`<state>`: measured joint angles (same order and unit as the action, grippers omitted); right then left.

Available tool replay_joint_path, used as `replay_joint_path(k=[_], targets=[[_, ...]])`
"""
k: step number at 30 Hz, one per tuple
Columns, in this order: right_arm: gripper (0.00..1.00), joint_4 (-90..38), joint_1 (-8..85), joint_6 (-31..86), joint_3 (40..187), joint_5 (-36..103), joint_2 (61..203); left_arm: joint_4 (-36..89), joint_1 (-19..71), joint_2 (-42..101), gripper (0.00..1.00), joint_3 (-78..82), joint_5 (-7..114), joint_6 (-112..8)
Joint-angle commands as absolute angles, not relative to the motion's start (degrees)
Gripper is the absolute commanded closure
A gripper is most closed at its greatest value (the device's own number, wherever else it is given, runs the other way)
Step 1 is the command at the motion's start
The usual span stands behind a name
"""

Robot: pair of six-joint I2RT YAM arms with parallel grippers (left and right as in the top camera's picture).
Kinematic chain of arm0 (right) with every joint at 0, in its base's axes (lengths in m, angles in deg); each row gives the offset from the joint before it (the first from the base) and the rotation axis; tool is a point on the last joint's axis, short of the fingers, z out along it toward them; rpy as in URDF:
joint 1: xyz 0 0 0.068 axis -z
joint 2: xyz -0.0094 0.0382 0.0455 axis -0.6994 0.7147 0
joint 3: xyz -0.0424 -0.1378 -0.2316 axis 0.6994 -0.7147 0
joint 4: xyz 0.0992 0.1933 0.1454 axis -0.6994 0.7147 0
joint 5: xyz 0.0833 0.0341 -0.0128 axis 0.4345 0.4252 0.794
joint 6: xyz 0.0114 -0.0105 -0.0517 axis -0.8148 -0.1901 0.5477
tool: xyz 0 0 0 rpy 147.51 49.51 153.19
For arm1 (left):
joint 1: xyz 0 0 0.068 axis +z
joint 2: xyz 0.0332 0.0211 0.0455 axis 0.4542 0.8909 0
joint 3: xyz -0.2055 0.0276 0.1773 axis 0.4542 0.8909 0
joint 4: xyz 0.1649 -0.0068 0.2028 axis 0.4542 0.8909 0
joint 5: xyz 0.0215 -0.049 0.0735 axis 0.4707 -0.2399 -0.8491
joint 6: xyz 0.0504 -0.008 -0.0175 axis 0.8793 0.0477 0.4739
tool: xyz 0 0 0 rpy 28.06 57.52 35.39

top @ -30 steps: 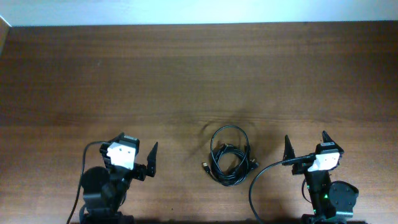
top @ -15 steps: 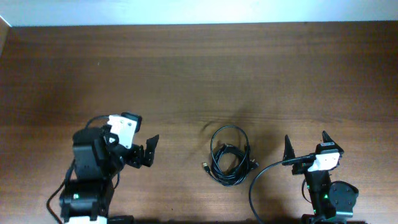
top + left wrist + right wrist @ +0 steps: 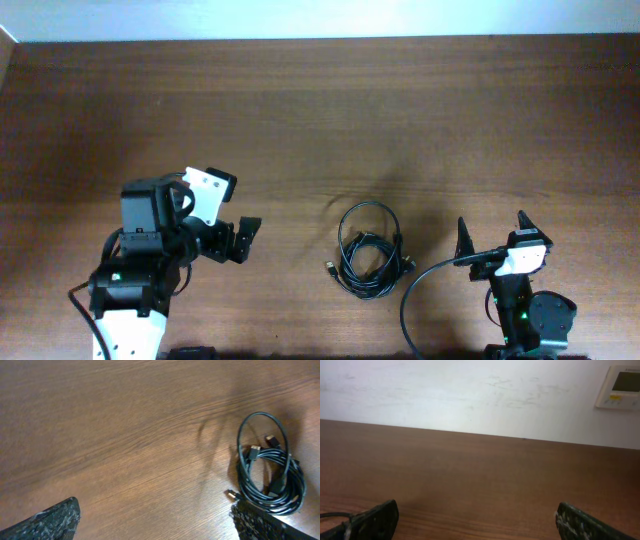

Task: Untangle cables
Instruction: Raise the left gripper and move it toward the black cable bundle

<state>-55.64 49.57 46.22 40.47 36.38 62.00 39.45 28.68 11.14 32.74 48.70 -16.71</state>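
The cables (image 3: 370, 250) lie as one black coiled bundle on the wooden table (image 3: 400, 120), front centre, with a small gold-tipped plug (image 3: 328, 267) sticking out at the lower left. My left gripper (image 3: 240, 240) is open and empty, left of the bundle and pointing toward it, well apart from it. In the left wrist view the cables (image 3: 242, 467) sit at the right, just beyond the right finger, and the left gripper (image 3: 155, 505) holds only bare wood between its jaws. My right gripper (image 3: 492, 225) stands open and empty right of the bundle. The right wrist view shows the right gripper (image 3: 477, 506) but no cables.
The right arm's own thick black wire (image 3: 415, 285) curves close to the right of the bundle. A white wall runs along the table's far edge, with a small wall panel (image 3: 620, 385) on it.
The left arm has lifted off its base and reached forward, its gripper turning to the right toward the bundle. The right arm and the cables have not moved.
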Motion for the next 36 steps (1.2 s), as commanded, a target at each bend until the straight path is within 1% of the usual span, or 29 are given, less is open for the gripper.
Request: replay_joint_path(k=[1,7,14,18,31,36], targets=[[0.0,-55.2,49.3,46.2,40.2,37.3,61.5,39.5,25.5,11.2,0.01,30.8,47.9,-15.6],[0.01,-55.2,49.3,46.2,40.2,37.3,61.5,40.5,18.3,14.8,0.01,30.3,47.8,-14.3],[0.0,-55.2,49.3,46.2,40.2,37.3,61.5,40.7,13.5,22.7,0.01,25.8,47.9,-14.1],[0.0,-55.2,49.3,46.2,40.2,37.3,61.5,40.6,13.5,25.2,0.01,25.8,47.8,-14.1],[0.0,-55.2,49.3,46.2,40.2,37.3,61.5,39.1,13.5,25.4,0.01,25.8,47.8,-12.8],[0.0,-55.3,49.3,46.2,40.2,37.3,61.5,36.5,13.6,25.4,0.01,25.8,42.9,-13.1]])
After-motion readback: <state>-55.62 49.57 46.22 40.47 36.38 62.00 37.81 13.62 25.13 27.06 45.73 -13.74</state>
